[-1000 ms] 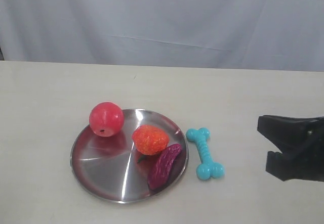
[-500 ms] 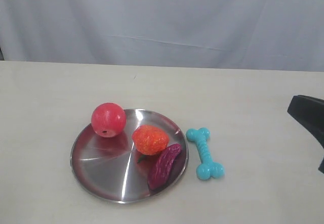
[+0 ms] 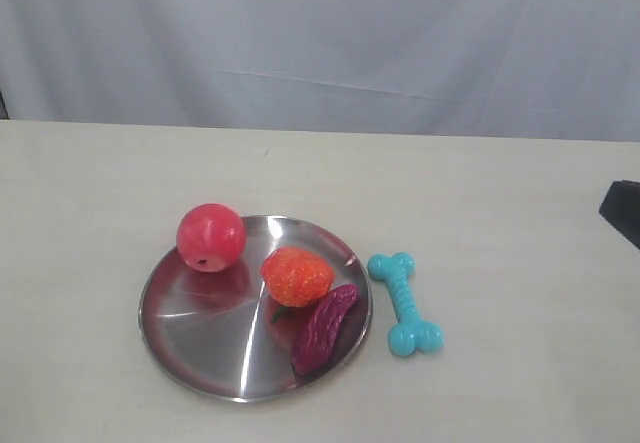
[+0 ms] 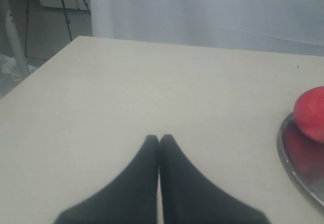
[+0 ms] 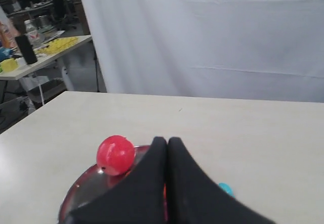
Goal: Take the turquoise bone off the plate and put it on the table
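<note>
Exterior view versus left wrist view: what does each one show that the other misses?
Only the exterior view shows the turquoise bone lying on the table beside the plate, plus an orange toy and a purple toy on it. Only the left wrist view shows the left gripper, shut, and a tripod beyond the table. Both show the red ball at the plate's edge.

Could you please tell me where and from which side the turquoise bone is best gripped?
Probably the ribbed middle shaft of the turquoise bone, coming straight down from above. It lies flat on the table, the shaft is its narrowest part, and the knobs at both ends should stop it sliding out. Close across the shaft, minding the plate rim close alongside.
</note>
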